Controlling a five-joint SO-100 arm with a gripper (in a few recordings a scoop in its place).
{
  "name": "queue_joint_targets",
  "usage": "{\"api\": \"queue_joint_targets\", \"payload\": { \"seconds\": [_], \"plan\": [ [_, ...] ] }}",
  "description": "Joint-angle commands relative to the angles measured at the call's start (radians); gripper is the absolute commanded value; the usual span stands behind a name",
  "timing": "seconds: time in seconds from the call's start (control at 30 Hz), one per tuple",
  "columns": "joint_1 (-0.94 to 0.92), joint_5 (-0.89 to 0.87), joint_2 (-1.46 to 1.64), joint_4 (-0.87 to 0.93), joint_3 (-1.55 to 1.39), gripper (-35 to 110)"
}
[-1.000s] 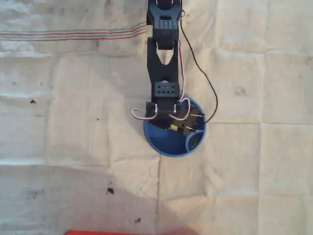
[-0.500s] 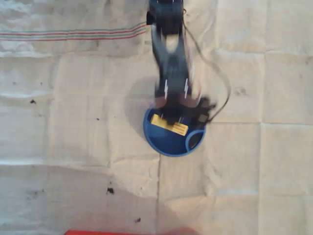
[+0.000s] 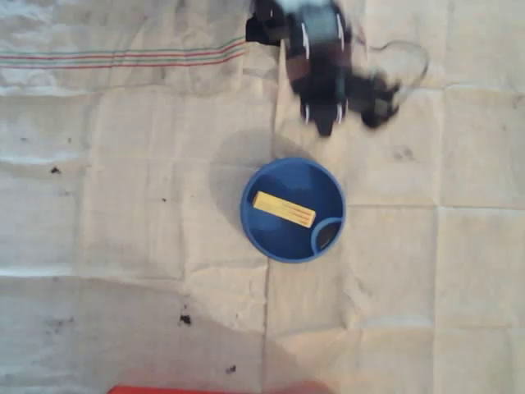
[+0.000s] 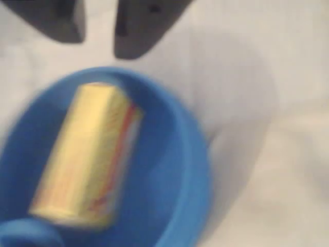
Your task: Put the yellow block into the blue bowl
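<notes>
I see the yellow block (image 3: 283,209) lying inside the blue bowl (image 3: 271,242) — gripper (image 3: 326,123) blurred above the rim, jaws seemingly slightly parted, holding nothing.

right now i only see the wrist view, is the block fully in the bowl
observer: yes, in the overhead view the block lies flat inside the bowl, both ends within the rim
operator: where's the gripper
observer: the gripper is off the bowl, toward the picture's top, blurred, holding nothing
operator: anything else on the cloth
observer: a red edge at the bottom of the picture, far from the bowl
</notes>
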State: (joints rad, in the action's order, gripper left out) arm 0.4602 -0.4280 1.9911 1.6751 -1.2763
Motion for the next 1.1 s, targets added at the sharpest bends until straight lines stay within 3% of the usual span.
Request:
{"api": "queue_joint_targets", "payload": {
  "seconds": [0.0, 0.8, 1.07],
  "plan": [
    [0.006, -0.071, 0.192, -0.083, -0.132, 0],
    [0.011, -0.077, 0.842, -0.520, -1.144, 0],
    [0.150, -0.091, 1.039, -0.575, -1.359, 0]
  ]
}}
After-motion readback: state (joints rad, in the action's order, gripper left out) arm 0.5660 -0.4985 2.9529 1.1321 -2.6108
